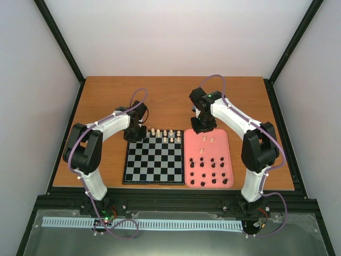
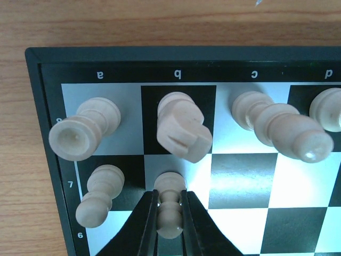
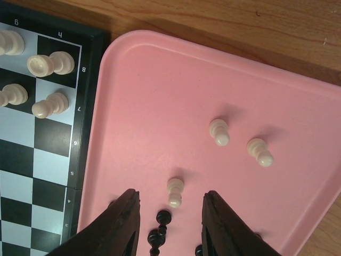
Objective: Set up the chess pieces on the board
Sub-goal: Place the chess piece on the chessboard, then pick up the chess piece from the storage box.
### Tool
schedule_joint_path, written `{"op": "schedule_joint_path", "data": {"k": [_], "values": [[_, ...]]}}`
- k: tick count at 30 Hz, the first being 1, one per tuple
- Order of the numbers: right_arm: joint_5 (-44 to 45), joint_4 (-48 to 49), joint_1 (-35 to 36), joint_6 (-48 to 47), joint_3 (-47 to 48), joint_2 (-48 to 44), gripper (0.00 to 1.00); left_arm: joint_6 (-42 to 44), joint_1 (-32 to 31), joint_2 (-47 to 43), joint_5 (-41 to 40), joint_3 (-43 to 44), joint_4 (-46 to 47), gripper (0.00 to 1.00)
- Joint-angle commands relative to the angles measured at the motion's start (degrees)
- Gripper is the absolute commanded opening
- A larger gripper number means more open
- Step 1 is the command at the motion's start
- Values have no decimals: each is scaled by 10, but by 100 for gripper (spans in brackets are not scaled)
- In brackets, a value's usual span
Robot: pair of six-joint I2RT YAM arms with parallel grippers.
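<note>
The left end effector [image 2: 169, 198] grips a cream wooden pawn [image 2: 169, 216] near the grey-and-black chessboard's [image 2: 48, 60] 11 o'clock corner. The right end effector [image 3: 171, 196] is open above a second cream pawn [image 3: 175, 188] on the pink tray [image 3: 160, 96] at the board's 3 o'clock.

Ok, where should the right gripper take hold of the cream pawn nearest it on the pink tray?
Probably pinch the pawn around its narrow neck, under the round head, coming straight down: it stands upright, and black pieces crowd its near side.
</note>
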Motion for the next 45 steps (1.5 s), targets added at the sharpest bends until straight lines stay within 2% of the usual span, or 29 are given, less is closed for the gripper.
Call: {"op": "schedule_joint_path", "data": {"k": [1, 14, 17, 22, 26, 30, 39, 45], "values": [[-2, 6, -5, 0, -4, -12, 33, 13, 7, -10, 6, 13, -4, 9], [-6, 11, -5, -3, 1, -3, 33, 21, 6, -26, 8, 21, -12, 19], [-7, 12, -5, -5, 2, -2, 34, 23, 6, -33, 8, 23, -18, 24], [-7, 14, -5, -6, 2, -2, 34, 21, 6, -47, 10, 25, -25, 25], [-1, 12, -5, -7, 1, -6, 39, 20, 6, -65, 15, 31, -38, 26], [9, 14, -5, -4, -12, -13, 43, 24, 1, -96, 28, 47, -61, 35], [46, 24, -32, 18, -78, -41, 46, 33, -55, -149, 42, 116, -118, 50], [64, 37, -65, 25, -115, -58, 45, 49, -110, -119, 85, 168, -119, 51]]}}
